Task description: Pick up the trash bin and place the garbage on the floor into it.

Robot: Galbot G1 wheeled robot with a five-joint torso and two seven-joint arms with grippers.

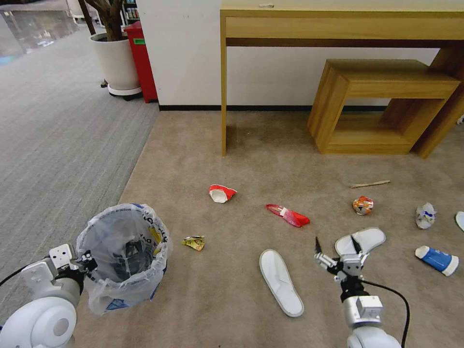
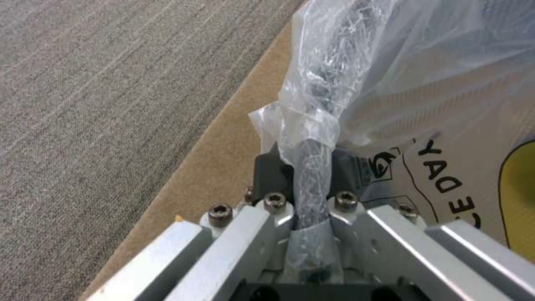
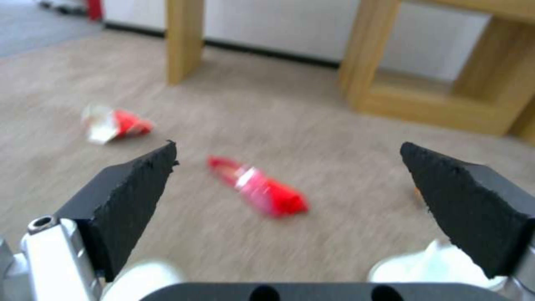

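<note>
Crinkled clear plastic, blue and yellow print: liner of the trash bin (image 1: 124,256), a small round bin with a dark interior, at the floor's left side where grey carpet meets beige. Liner droops loose over the rim.

Left gripper (image 1: 87,261): clamped on the bin's rim (image 2: 312,184), plastic bunched between the jaws. Risk: the film could slide or tear under the bin's weight, and a one-sided hold could let the bin tilt.

Yellow wrapper (image 1: 194,242): crumpled, just right of the bin.

Red-and-white paper cup (image 1: 222,193): crushed, farther out toward the desk leg (image 1: 224,96).

White slipper (image 1: 281,281): flat, sole down, mid-floor.

Red wrapper (image 1: 288,215): long and flattened, beyond that slipper; ahead of the right fingers in the right wrist view.

Right gripper (image 1: 339,255): jaws spread wide, empty, well above the floor near the second white slipper (image 1: 361,240). Risk: thin, limp litter may slip out of a shallow pinch.

Crushed orange can (image 1: 363,205), wooden stick (image 1: 369,183), crumpled white cup (image 1: 425,215), blue-and-white cup (image 1: 437,260): scattered well right, all still on the carpet.
</note>
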